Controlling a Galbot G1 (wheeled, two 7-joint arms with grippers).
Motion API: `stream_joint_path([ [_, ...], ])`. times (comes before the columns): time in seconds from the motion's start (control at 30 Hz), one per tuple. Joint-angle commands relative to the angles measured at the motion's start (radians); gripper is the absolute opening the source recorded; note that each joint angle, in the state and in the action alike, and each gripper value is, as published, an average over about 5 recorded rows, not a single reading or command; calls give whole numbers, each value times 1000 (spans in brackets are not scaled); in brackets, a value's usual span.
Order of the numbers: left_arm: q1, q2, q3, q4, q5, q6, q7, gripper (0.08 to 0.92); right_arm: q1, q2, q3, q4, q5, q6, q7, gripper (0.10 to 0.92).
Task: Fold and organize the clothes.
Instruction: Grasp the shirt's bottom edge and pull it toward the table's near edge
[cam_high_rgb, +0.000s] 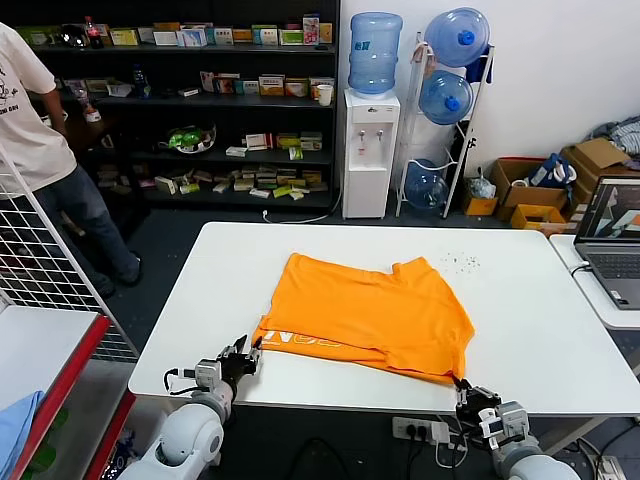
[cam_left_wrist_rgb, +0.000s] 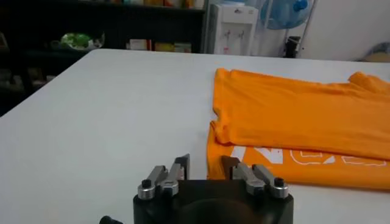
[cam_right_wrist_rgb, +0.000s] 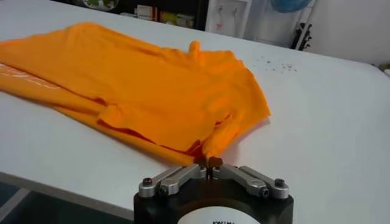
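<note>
The bright orange T-shirt (cam_high_rgb: 370, 312) lies partly folded on the white table (cam_high_rgb: 200, 300), with white lettering (cam_high_rgb: 305, 340) along its near edge. My left gripper (cam_high_rgb: 243, 352) is at the shirt's near left corner. In the left wrist view it (cam_left_wrist_rgb: 205, 164) is open, low over the table, and the shirt's (cam_left_wrist_rgb: 292, 115) corner edge lies just ahead between the fingertips. My right gripper (cam_high_rgb: 462, 385) is at the near right corner by the table's front edge. In the right wrist view it (cam_right_wrist_rgb: 208, 162) is shut on a pinch of the shirt (cam_right_wrist_rgb: 146, 85).
A laptop (cam_high_rgb: 612, 240) sits on a side table at the right. A wire rack (cam_high_rgb: 40, 260) and a blue cloth (cam_high_rgb: 15, 425) are at the left, with a person (cam_high_rgb: 30, 120) behind. Small specks (cam_high_rgb: 460, 262) dot the table's far right.
</note>
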Motion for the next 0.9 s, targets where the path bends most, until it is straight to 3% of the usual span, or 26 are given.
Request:
stream_joint_path([
  [0.03, 89, 50, -6, -143, -27, 49, -38, 340, 2, -24, 2, -6, 3, 9, -5, 128],
  [0.3, 232, 108, -33, -314, -35, 72, -80, 121, -53, -58, 7, 40, 16, -7, -1, 128],
  [0.4, 272, 115, -40, -355, -38, 87, -95, 95, -74, -58, 10, 64, 18, -23, 4, 128],
  [0.63, 324, 122, -45, -417, -33, 106, -135, 108, -92, -60, 25, 105, 52, -90, 23, 134],
  [0.9, 309, 132, -53, -438, -18, 92, -148, 316, -105, -71, 63, 171, 119, -112, 73, 332],
])
